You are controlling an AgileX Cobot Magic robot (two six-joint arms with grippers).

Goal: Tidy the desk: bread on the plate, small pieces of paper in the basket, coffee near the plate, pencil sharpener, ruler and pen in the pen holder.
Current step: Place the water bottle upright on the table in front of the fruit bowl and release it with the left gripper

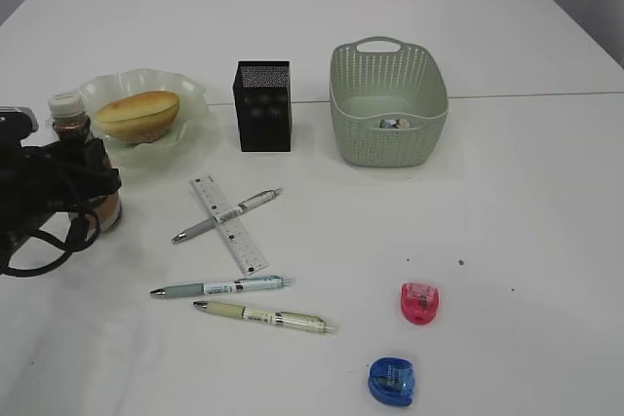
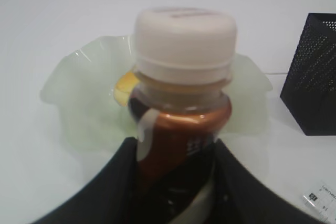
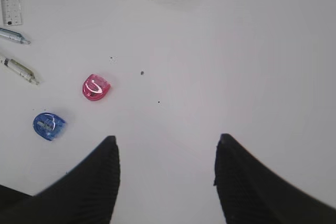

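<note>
Your left claw (image 2: 176,182) is closed around the brown swirled plastic coffee bottle (image 2: 178,124), standing upright just beside the wavy pale-green glass plate (image 1: 185,94) holding the oval bread (image 1: 138,114). Your right claw (image 3: 165,174) hangs open and empty above the white surface (image 3: 236,66).

Bread (image 1: 137,114) is lying on the plate (image 1: 185,90) at far left; coffee (image 1: 73,124) is standing just in front-left of it. Pen holder (image 1: 263,106) is sitting right of the plate, basket (image 1: 388,104) further right (something small lying inside). Ruler (image 1: 228,224) is lying before the holder, one pen (image 1: 226,214) crossing over it.
</note>
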